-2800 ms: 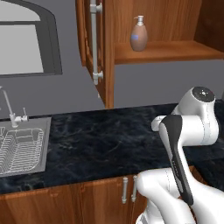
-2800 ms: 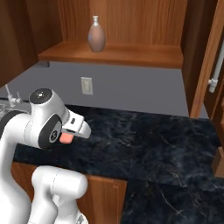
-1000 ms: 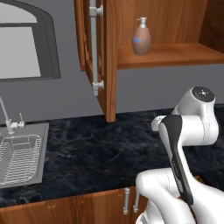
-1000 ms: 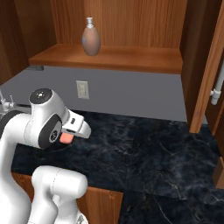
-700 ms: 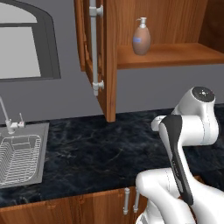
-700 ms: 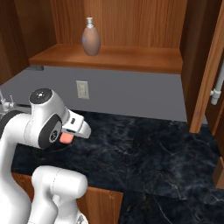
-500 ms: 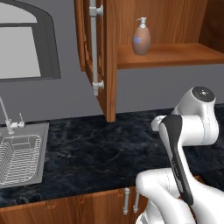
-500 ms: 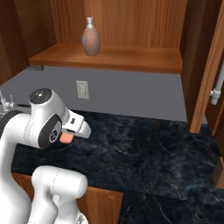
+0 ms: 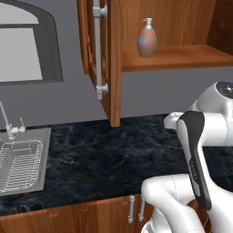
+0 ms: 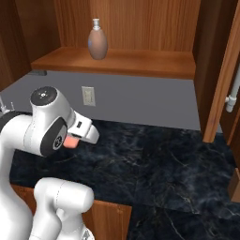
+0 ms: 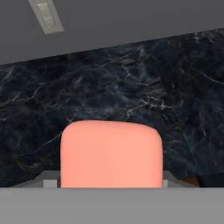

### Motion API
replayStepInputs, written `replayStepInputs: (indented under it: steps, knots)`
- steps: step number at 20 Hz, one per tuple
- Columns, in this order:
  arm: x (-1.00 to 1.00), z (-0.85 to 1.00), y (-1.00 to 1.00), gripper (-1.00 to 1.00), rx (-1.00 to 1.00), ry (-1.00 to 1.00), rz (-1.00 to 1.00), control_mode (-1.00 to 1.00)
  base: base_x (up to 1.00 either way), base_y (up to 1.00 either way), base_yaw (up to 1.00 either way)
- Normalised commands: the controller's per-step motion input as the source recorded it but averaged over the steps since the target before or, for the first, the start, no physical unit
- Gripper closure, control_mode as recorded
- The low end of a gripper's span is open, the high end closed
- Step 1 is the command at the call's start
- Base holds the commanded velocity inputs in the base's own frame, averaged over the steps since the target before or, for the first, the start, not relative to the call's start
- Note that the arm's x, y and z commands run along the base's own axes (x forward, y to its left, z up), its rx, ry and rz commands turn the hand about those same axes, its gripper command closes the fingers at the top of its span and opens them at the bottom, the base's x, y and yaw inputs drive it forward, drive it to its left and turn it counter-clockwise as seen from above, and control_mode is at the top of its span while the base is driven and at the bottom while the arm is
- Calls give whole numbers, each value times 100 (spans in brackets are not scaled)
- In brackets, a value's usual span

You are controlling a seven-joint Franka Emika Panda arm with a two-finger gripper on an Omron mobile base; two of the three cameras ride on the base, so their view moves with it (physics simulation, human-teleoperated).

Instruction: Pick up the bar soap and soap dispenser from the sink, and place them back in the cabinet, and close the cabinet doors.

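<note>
The salmon bar soap [image 11: 111, 154] sits between the jaws of my gripper [image 10: 75, 138], which is shut on it and held low over the dark counter. From the right base view the bar soap [image 10: 70, 141] peeks out pink under the white hand. The brown soap dispenser [image 9: 147, 38] stands upright on the cabinet shelf [image 9: 182, 57]; it is the same soap dispenser [image 10: 97, 41] in the right base view. Both cabinet doors are open: the left one [image 9: 111, 63] and the right one [image 10: 224, 79]. The sink [image 9: 22, 159] lies at the far left.
A black marble counter [image 9: 104, 154] runs under the cabinet. The faucet [image 9: 7, 125] and a wire rack [image 9: 16, 164] belong to the sink. A wall outlet [image 10: 87, 96] is on the grey backsplash. A grey window [image 9: 25, 50] is at the upper left.
Since the oldest frames the whole picture has shifted, so the camera moved with the base. Over the last second my arm has moved slightly; the soap stays gripped.
</note>
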Motion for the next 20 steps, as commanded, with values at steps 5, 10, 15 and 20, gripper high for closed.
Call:
replayStepInputs:
  steps: [5, 10, 15, 20]
  knots:
    - [-12, 52, -9, 100, 0, -6, 1, -100, 0, 0, 0]
    - [-9, 50, -10, 100, 0, -20, 4, -100, 0, 0, 0]
    - [-5, 54, -9, 100, 0, -16, 4, -100, 0, 0, 0]
    - [0, 54, -5, 100, -3, -7, 0, -100, 0, 0, 0]
